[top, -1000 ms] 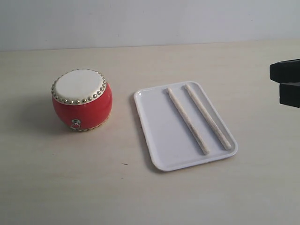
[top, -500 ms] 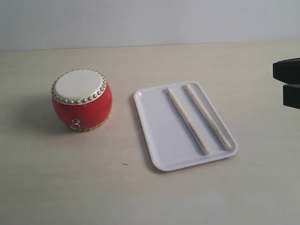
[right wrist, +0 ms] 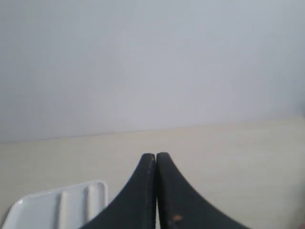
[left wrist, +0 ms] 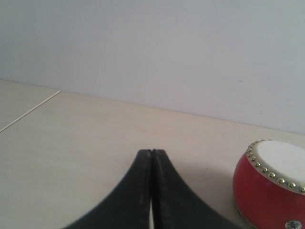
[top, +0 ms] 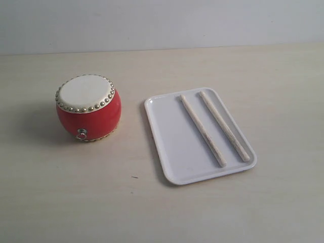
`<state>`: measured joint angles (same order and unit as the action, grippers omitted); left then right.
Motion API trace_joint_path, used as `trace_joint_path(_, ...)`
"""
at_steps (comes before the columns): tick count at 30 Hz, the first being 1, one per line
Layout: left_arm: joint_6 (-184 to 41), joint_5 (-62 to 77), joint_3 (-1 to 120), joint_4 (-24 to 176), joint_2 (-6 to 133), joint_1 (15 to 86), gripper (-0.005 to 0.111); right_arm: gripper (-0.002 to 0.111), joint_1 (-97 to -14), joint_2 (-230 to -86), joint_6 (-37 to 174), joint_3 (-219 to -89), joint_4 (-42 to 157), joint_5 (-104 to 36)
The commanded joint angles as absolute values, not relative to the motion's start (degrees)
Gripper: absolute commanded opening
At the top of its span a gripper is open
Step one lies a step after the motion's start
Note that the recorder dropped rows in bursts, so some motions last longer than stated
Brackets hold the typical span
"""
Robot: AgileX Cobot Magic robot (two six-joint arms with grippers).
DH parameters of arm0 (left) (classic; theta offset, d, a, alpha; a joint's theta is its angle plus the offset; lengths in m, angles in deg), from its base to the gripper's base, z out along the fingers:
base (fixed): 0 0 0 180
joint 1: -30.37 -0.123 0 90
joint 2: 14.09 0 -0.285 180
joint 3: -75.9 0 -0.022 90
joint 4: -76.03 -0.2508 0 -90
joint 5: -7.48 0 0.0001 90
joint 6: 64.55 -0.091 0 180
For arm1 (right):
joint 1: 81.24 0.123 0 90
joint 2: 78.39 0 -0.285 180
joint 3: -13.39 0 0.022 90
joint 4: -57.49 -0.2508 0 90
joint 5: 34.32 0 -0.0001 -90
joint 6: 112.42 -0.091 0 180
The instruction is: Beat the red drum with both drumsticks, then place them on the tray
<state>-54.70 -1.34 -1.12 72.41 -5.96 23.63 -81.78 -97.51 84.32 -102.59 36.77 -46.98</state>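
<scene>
tray (top: 174,136) holds both sticks (top: 202,130) | drum (top: 88,109) well apart on table (top: 152,212) | left pincer (left wrist: 151,155), right pincer (right wrist: 156,157) closed, empty

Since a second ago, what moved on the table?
The right pincer slid away to the right and has left the exterior view. It grabbed nothing and dropped nothing. The red drum, the tray and the drumsticks lying on it stayed put.
</scene>
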Motion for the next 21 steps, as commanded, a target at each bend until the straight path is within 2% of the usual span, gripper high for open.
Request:
trace_joint_path(1,-54.8,-0.7,-1.3,72.2,-6.3,23.6,0.000,0.000,-82.4,-89.5,84.0,-96.5,36.4,-44.5)
trace_joint_path(6,-54.8,-0.7,-1.3,72.2,-6.3,23.6,0.000,0.000,-81.9,-86.2,84.0,-89.5,36.4,-42.7)
trace_joint_path(16,-54.8,-0.7,-1.3,72.2,-6.3,23.6,0.000,0.000,-81.9,-86.2,84.8,-89.4,35.0,-41.8)
trace_joint_path(18,-54.8,-0.7,-1.3,72.2,-6.3,23.6,0.000,0.000,-81.9,-86.2,80.0,-89.4,38.6,-41.8)
trace_joint_path(21,-54.8,-0.7,-1.3,72.2,-6.3,23.6,0.000,0.000,-81.9,-86.2,63.1,-89.4,54.2,-42.2)
